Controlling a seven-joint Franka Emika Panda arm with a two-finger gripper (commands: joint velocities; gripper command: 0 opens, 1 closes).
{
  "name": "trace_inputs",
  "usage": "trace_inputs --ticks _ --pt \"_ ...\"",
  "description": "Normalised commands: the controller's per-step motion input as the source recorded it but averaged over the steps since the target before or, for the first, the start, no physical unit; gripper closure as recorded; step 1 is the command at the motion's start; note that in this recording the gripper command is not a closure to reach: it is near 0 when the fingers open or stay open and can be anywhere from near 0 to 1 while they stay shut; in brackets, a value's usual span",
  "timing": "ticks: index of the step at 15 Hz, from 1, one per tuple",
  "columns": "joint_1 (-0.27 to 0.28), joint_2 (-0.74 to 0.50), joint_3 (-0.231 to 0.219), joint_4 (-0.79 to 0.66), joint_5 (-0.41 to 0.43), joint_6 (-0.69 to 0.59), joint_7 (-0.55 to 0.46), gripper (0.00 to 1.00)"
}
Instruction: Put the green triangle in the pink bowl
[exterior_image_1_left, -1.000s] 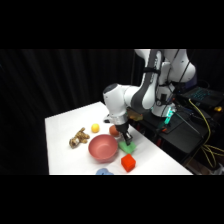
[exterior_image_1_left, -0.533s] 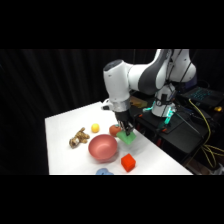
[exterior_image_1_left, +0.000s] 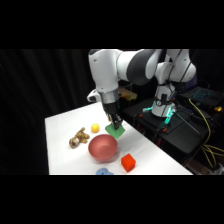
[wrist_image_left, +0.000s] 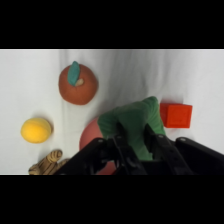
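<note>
White worktop (exterior_image_1_left: 62, 145), running from 10 o'clock to 5 o'clock in the side view. White arm (exterior_image_1_left: 132, 67) reaching in from 2 o'clock, bent down over the worktop's middle. Pink bowl (exterior_image_1_left: 103, 148) resting near the worktop's centre; in the wrist view only a sliver of it (wrist_image_left: 90, 137) visible, at 6 o'clock, mostly hidden behind the linkage. Tool (exterior_image_1_left: 116, 125) hanging at 1 o'clock of the bowl, clenched on the green triangle (exterior_image_1_left: 116, 131), held clear of the worktop just above the bowl's rim on that side. In the wrist view, tool (wrist_image_left: 135, 142) with both fingers pressed against the triangle (wrist_image_left: 134, 120), block filling the gap between them. Red cube (exterior_image_1_left: 128, 162) at 4 o'clock of the bowl, apart from it; in the wrist view (wrist_image_left: 175, 115) just beside the triangle at 3 o'clock. Reddish round fruit (wrist_image_left: 77, 85) with green stem at 10 o'clock of the triangle. Yellow ball (exterior_image_1_left: 95, 128) at 11 o'clock of the bowl, also (wrist_image_left: 36, 130). Brown knobbly piece (exterior_image_1_left: 78, 138) at 9 o'clock of the bowl. Blue item (exterior_image_1_left: 104, 172) at 6 o'clock, partly cut off.
</note>
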Motion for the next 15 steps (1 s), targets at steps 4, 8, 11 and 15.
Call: trace_inputs --ticks 4,8,11,15 --pt "-0.028 0.35 -0.049 0.48 -0.063 -0.24 -0.13 0.91" --pt "-0.014 0.23 -0.014 0.35 -0.032 -0.22 -0.14 0.92" --pt "-0.011 0.10 -0.005 0.21 -0.015 -0.18 -0.14 0.00" --pt "-0.006 0.01 -0.004 0.14 -0.004 -0.16 -0.11 0.00"
